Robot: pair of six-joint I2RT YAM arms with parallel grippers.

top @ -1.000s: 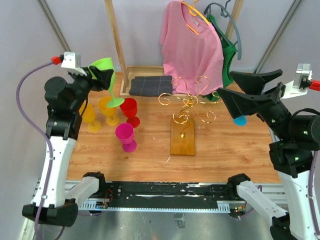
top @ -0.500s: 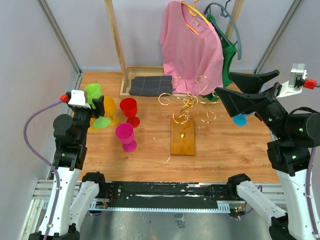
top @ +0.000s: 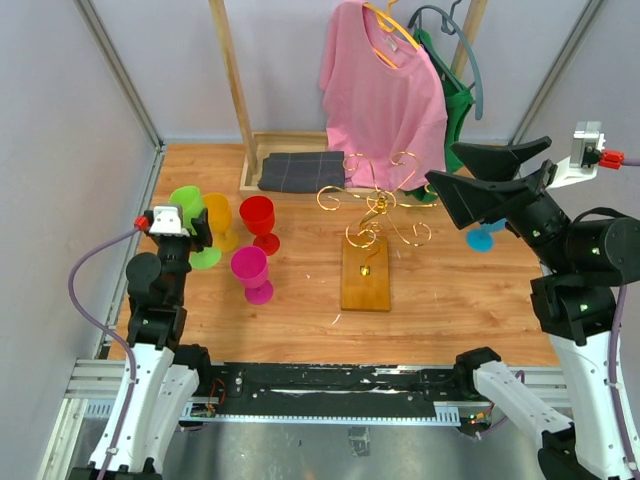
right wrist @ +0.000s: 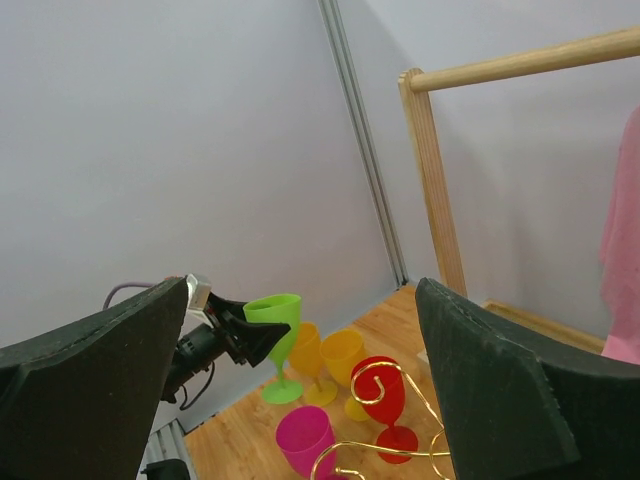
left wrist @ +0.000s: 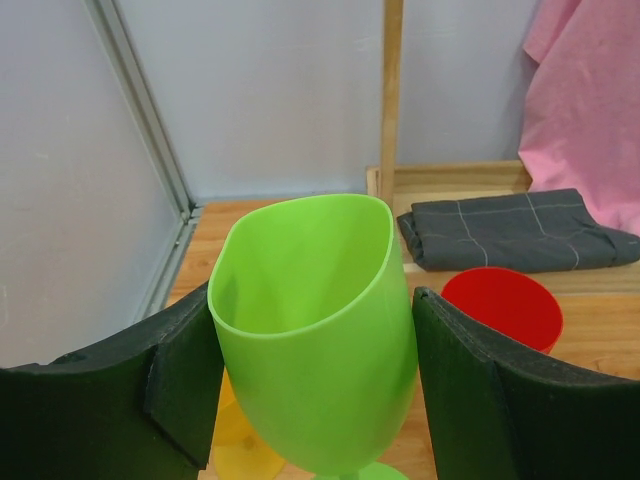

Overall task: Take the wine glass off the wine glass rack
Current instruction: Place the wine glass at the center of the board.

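The green wine glass (top: 186,202) is upright over the table's left side, its foot (right wrist: 283,389) still above the wood. My left gripper (top: 192,224) is shut on its bowl (left wrist: 310,370), with a black pad on each side. The wine glass rack (top: 366,272), gold wire spirals (right wrist: 372,378) on a wooden base block, sits mid-table with nothing hanging from the arms that show. High over the table's right side, my right gripper (top: 445,168) stands wide open and holds nothing (right wrist: 302,292).
Beside the green glass stand yellow glasses (top: 217,215), a red glass (top: 258,216) and a magenta one (top: 249,268). A blue glass (top: 481,240) shows partly under my right gripper. At the back are a folded dark cloth (top: 300,170) and a clothes rack with a pink shirt (top: 385,90).
My left arm has carried the green glass down and toward the near left, from tilted in the air to upright, still held above the table. My right gripper stayed at about the same height.
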